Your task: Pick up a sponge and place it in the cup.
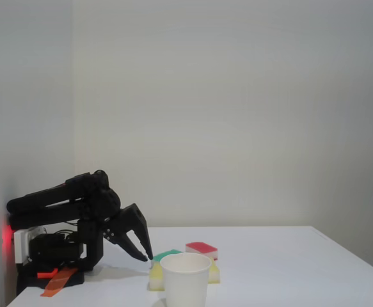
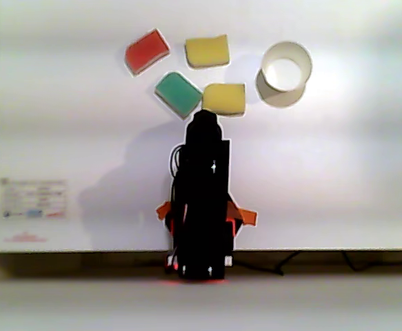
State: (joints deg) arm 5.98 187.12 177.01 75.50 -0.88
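gripper: jaws slightly parted, empty, tips just beside sponge | cup: upright, plain, unmarked | table label: print unreadable

Fixed view is looking soft & even, light is falling gently on the pale wall, no hard shadows. A red light is glowing at the left edge by the arm base. The black arm is staying dark w/ little detail.

Other view is looking blurry & too bright. The white table is glaring, esp. near the cup. The cup is throwing a grey shadow down-left. A faint grey shadow is lying left of the arm. Edges are going fuzzy, sticker text is too blurry to read.
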